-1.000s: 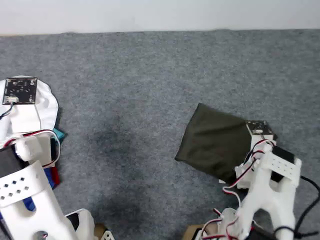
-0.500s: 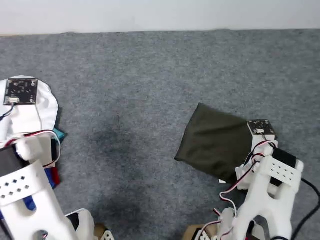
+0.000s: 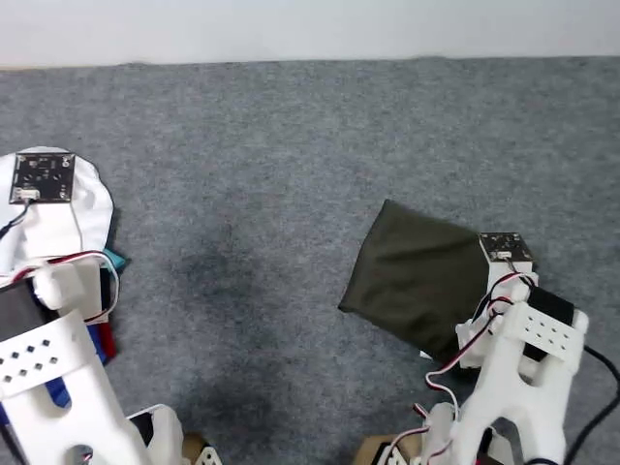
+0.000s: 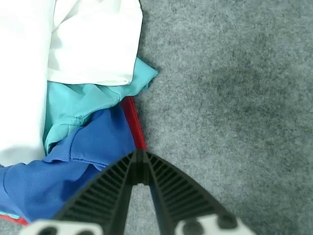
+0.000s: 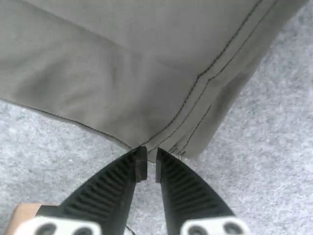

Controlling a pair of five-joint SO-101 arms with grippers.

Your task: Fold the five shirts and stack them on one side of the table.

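A folded olive shirt (image 3: 417, 276) lies flat on the grey carpet at the right. My right gripper (image 5: 146, 155) sits at its near corner, fingers drawn together on the stitched hem of the olive shirt (image 5: 122, 63) with only a thin slit between them. At the left edge is a stack with a white shirt (image 3: 87, 208) on top. The left wrist view shows its layers: white shirt (image 4: 93, 44), teal shirt (image 4: 78, 103), blue shirt (image 4: 63, 171) and a red edge (image 4: 132, 122). My left gripper (image 4: 139, 155) is shut and holds nothing, well above the stack's edge.
Grey carpet (image 3: 252, 174) covers the table, with a wide bare stretch between the stack and the olive shirt. A pale wall (image 3: 310, 29) runs along the far edge. The white arm bodies (image 3: 523, 368) occupy both near corners.
The right arm's body has risen slightly. The olive shirt and the left arm have stayed in place.
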